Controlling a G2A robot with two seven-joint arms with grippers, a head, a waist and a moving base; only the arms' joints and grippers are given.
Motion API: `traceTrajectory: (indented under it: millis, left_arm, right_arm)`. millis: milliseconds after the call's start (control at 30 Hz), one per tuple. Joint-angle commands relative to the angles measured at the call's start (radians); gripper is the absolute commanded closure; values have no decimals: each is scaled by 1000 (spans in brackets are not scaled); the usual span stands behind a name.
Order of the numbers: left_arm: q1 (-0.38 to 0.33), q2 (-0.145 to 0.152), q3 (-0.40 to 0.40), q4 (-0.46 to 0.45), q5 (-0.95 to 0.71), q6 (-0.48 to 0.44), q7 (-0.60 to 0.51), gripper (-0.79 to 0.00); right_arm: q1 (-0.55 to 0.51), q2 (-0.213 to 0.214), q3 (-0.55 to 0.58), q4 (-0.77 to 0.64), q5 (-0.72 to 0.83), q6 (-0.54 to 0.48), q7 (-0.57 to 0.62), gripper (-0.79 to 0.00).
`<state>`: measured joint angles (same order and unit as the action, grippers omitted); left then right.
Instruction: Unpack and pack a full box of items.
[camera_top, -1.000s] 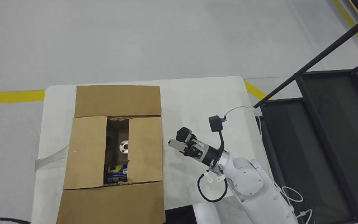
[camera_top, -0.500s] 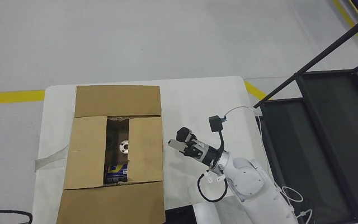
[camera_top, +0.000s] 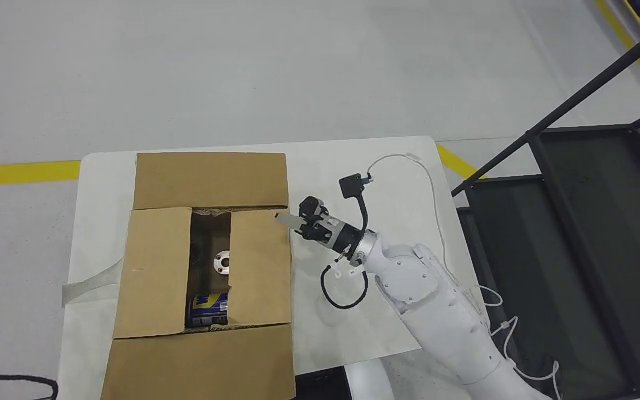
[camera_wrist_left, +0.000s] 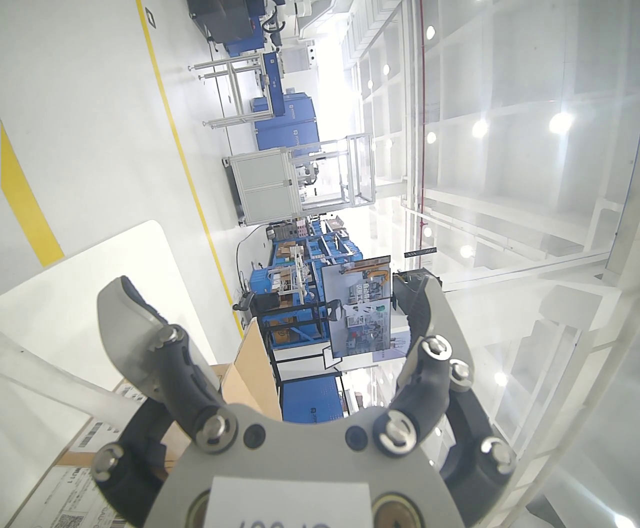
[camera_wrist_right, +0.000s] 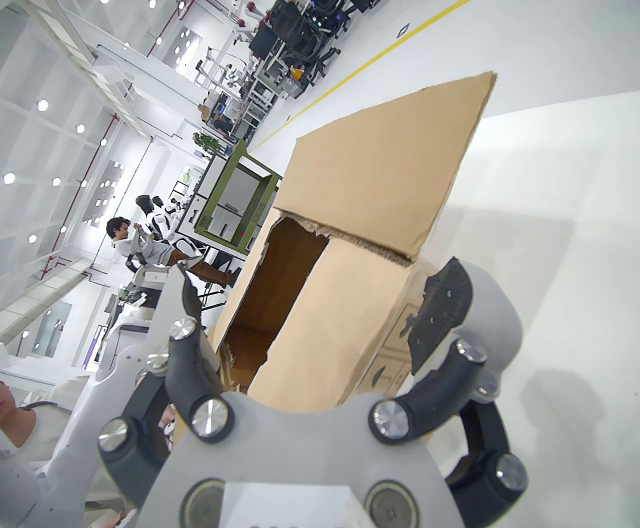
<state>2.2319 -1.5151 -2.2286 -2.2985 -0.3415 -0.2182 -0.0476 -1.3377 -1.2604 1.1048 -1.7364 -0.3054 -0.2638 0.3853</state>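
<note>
Item one: we record a brown cardboard box (camera_top: 155, 270) standing on the left half of a white round-cornered table (camera_top: 360, 170). Its end flaps are laid outward and its two side flaps lie level, leaving a narrow slot of mouth open between them. Within that slot we count two things: a round silver-and-white item (camera_top: 221, 262) near the middle, and a blue packet (camera_top: 208, 306) at the end nearer the robot. We cannot make out anything else in the shadow there. Item two: the right gripper (camera_wrist_right: 314, 270) is at the far outer corner of the box's right-hand side flap (camera_top: 260, 270). Its fingers are spread wide, with the cardboard of that corner between them and not pinched; whether either pad touches the cardboard we cannot tell. Its arm runs over the bare table just beside the box. Item three: the left gripper (camera_wrist_left: 272, 287) is close by the box and aimed toward the room beyond the table. Its fingers are likewise spread wide with nothing between them, and a labelled face of the box shows just behind one finger. Sundries: a pale translucent strip (camera_top: 90, 283) trails from the box's left side onto the table, a dark metal frame (camera_top: 560, 250) stands off the table's right edge, and a yellow floor line (camera_top: 40, 172) runs beyond the table's far left corner.
</note>
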Motion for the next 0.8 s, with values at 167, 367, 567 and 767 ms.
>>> traceTrajectory:
  millis: [167, 367, 567, 767]
  left_arm:
    - [0, 0, 0, 0, 0, 0, 0, -785]
    - [0, 0, 0, 0, 0, 0, 0, -785]
    - [0, 0, 0, 0, 0, 0, 0, -785]
    - [0, 0, 0, 0, 0, 0, 0, -785]
  right_arm:
    - [131, -24, -25, 142, 102, -30, -82, -785]
    - [199, -44, -75, 226, 128, -45, -103, -785]
    - [240, -63, -108, 299, 133, -12, -168, -785]
    - [268, -78, -130, 334, 147, 24, -186, -785]
